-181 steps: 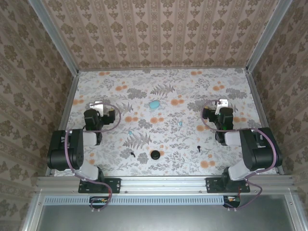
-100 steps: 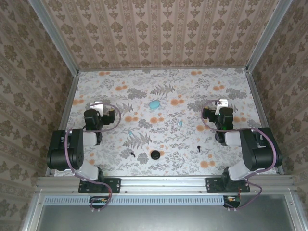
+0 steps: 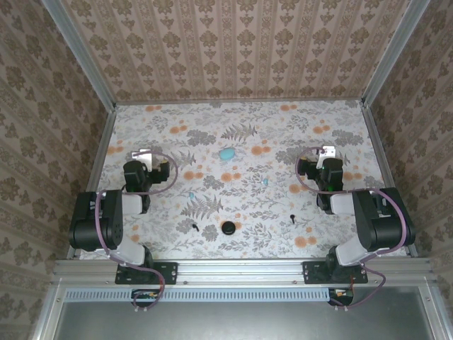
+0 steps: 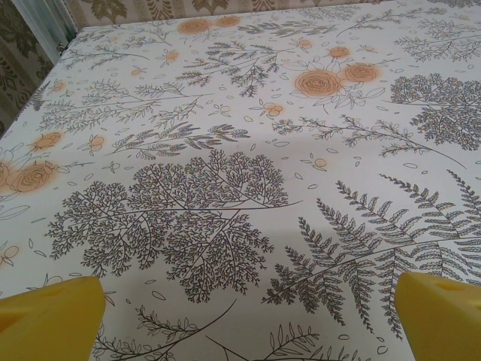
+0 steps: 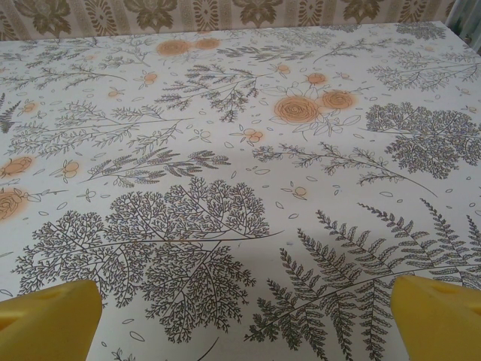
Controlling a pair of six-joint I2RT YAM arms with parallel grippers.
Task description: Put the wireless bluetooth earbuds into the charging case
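Both wide open and empty: left end effector (image 3: 144, 154) at mid-left, right end effector (image 3: 327, 152) at mid-right of the table (image 3: 340, 120). Black earbuds lie lower centre, one (image 3: 194, 227) left of the black case (image 3: 228, 227), one (image 3: 293, 217) to its right. Turquoise earbuds (image 3: 190, 194) (image 3: 265, 182) lie mid-frame, below the turquoise case (image 3: 226, 154).

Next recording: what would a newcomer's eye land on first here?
The busy floral-print tablecloth dominates, with two black arms folded at its near corners, left gripper and right gripper wide open above bare cloth. Scattered mid-table lie a turquoise oval case, a round black case, two tiny turquoise earbuds and two tiny black stemmed earbuds.
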